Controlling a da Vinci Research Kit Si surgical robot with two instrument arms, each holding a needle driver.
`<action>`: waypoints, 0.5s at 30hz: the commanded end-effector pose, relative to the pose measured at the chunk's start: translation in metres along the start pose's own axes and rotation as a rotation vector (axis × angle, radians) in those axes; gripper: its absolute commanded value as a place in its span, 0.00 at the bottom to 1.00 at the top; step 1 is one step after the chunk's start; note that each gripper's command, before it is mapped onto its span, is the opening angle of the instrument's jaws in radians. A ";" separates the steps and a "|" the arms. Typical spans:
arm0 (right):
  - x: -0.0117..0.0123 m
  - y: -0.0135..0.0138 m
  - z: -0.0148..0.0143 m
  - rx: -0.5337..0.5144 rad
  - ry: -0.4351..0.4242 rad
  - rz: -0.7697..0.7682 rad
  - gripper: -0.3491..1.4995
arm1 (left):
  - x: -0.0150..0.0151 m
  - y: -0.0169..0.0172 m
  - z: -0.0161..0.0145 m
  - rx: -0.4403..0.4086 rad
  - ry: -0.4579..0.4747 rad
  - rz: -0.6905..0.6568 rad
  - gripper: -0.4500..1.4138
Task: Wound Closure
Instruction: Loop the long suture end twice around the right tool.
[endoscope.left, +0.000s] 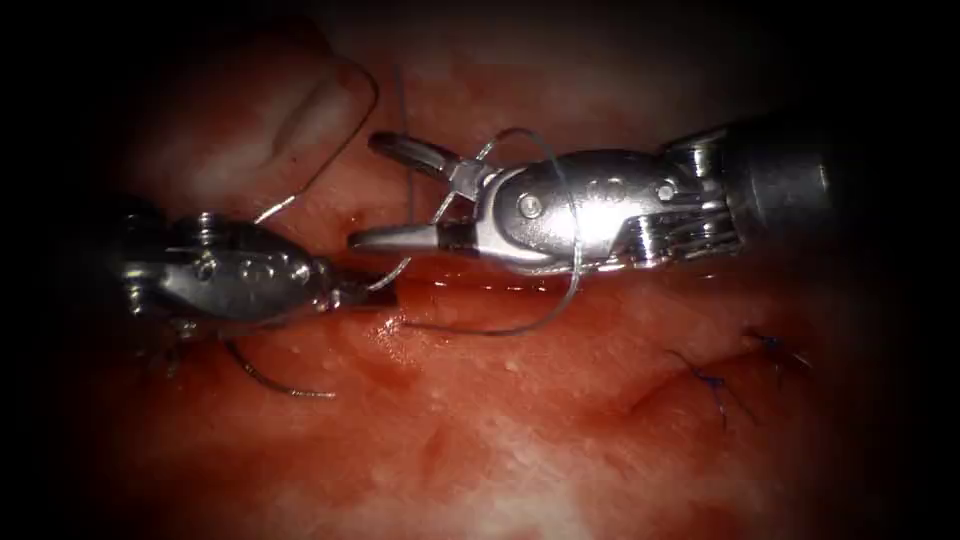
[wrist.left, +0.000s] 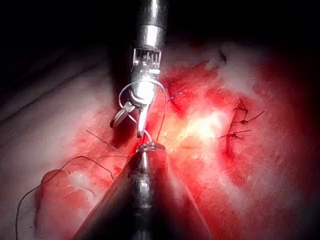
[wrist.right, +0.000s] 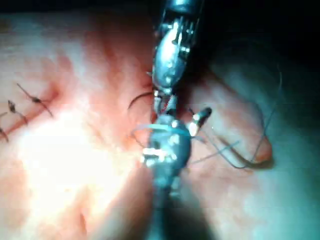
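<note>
Glistening tissue (endoscope.left: 480, 440), thread (endoscope.left: 575, 250) looped round right end effector (endoscope.left: 400, 195), stitches (endoscope.left: 715, 385)

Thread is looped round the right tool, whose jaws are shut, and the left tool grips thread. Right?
No: the endoscope view shows the right tool with jaws open, holding nothing. Thread does loop round it, and the left tool grips thread. The needle lies below the left tool, held by neither.

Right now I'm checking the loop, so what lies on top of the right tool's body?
Thread is wrapped over the right tool, whose jaws stand open and empty. The left tool is shut on the thread. The tissue directly beneath the right tool is covered. The needle lies under the left tool.
</note>
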 end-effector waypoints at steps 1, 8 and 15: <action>-0.0002 -0.0002 0.0008 0.001 -0.003 -0.001 0.79 | 0.0003 0.0004 0.0005 -0.007 -0.001 0.005 0.00; -0.0009 -0.0004 0.0008 0.021 -0.060 -0.010 0.77 | 0.0020 0.0023 -0.0021 -0.035 -0.014 0.016 0.00; -0.0028 -0.0018 0.0013 0.108 -0.136 -0.034 0.64 | 0.0032 0.0015 -0.0068 -0.039 -0.019 0.025 0.00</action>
